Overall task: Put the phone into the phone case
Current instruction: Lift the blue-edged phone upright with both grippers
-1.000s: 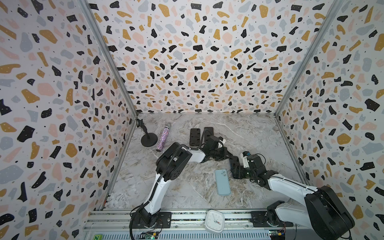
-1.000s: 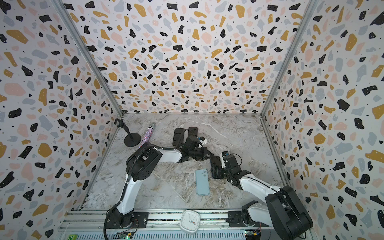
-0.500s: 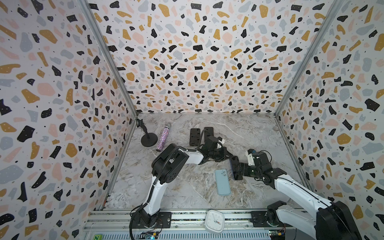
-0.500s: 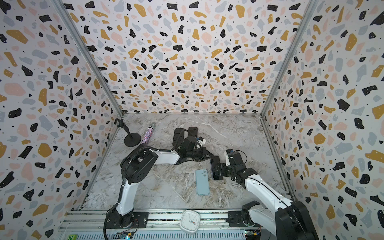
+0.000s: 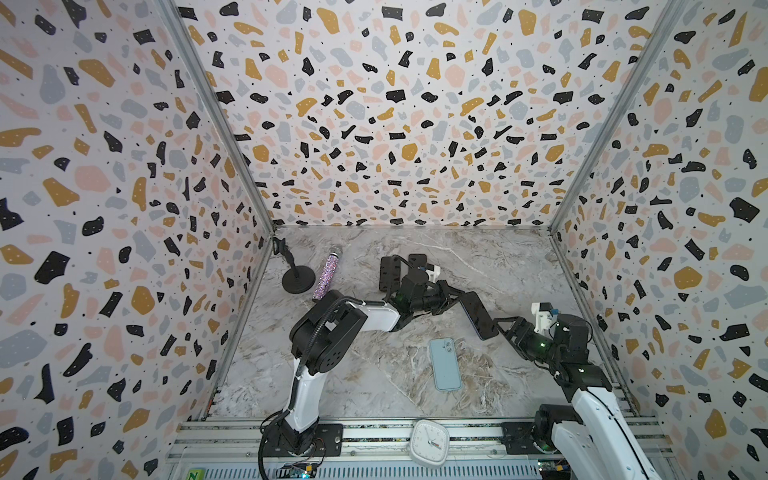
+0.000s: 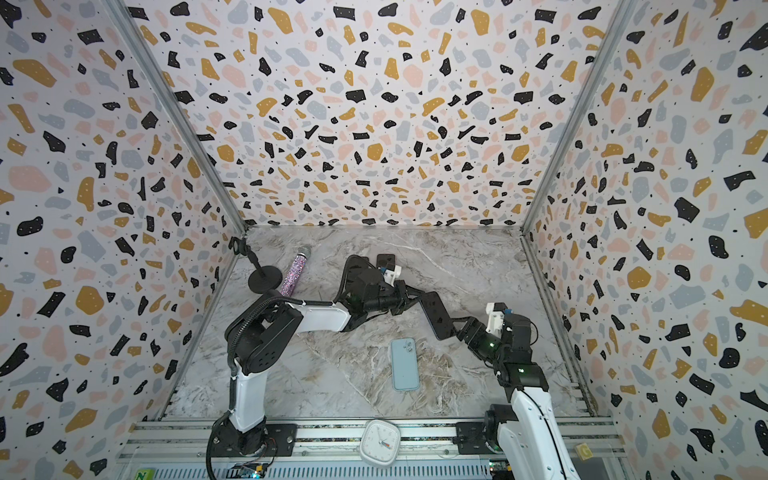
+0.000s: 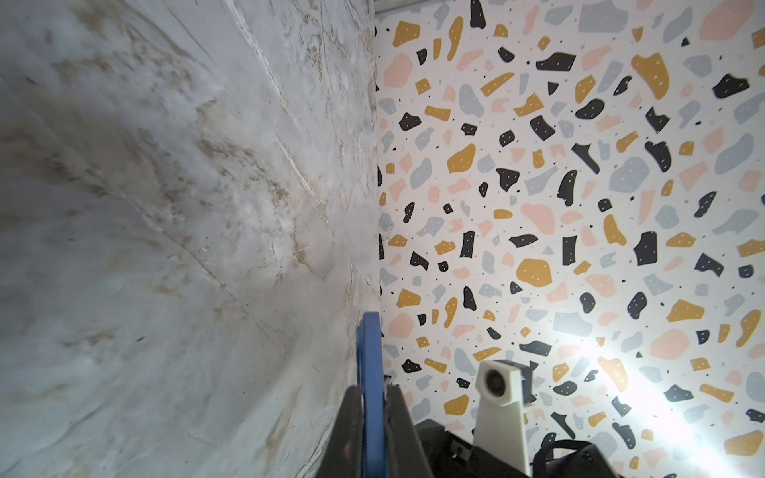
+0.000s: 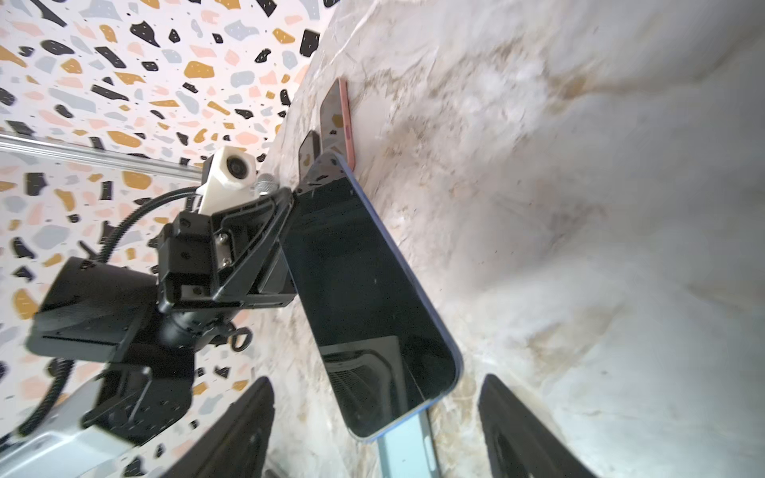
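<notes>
Terrazzo-print walls boxed in the glossy, marble-look counter (image 5: 353, 386) on three sides. My left claw (image 5: 456, 296) was pinched tight on the phone (image 5: 478, 316) near one end, holding it tilted in the air over the counter's middle with its screen dark. My right claw (image 5: 501, 327) waited at the other end, its fingers (image 8: 519, 426) spread wide and clear of the glass in the wrist view.

My worry was that one-ended grip. If my right claw closed off-centre, the slick phone could swing or slip out and land on that hard surface. The phone case (image 5: 444, 365) lay loose below, nearer the front edge, and would probably skate under a push. Two spare phones (image 5: 390, 272) lay toward the back edge. A glittery microphone (image 5: 327, 276) and its stand (image 5: 297, 281) sat near the back-left corner.
</notes>
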Action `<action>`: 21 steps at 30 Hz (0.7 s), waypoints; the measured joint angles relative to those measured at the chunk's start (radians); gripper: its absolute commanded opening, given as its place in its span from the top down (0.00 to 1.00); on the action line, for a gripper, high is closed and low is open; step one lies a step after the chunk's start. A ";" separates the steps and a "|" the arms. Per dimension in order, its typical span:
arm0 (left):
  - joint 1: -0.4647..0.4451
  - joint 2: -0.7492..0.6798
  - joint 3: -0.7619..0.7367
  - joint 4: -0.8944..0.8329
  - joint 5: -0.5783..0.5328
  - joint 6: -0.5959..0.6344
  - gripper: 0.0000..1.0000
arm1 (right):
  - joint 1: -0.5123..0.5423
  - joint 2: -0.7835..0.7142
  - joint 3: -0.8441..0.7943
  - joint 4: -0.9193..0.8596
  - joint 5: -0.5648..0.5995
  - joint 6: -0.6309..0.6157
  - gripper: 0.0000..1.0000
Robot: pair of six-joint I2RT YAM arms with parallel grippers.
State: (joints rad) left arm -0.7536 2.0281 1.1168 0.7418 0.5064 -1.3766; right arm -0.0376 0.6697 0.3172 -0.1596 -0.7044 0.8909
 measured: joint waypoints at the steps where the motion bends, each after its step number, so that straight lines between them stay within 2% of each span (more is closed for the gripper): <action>1: 0.000 0.000 -0.010 0.019 -0.009 -0.018 1.00 | -0.003 0.006 -0.024 0.033 -0.034 0.041 0.22; 6: -0.002 0.000 -0.048 0.098 -0.045 -0.085 1.00 | -0.030 0.037 -0.108 0.186 -0.152 0.212 0.27; 14: -0.010 0.000 -0.082 0.192 -0.069 -0.154 1.00 | -0.087 0.037 -0.249 0.560 -0.202 0.455 0.54; 21: -0.013 0.000 -0.097 0.234 -0.078 -0.188 1.00 | -0.109 0.040 -0.278 0.693 -0.197 0.530 0.68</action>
State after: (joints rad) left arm -0.7670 2.0281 1.0199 0.9756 0.4286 -1.5646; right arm -0.1467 0.7094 0.0395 0.5331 -0.9012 1.4212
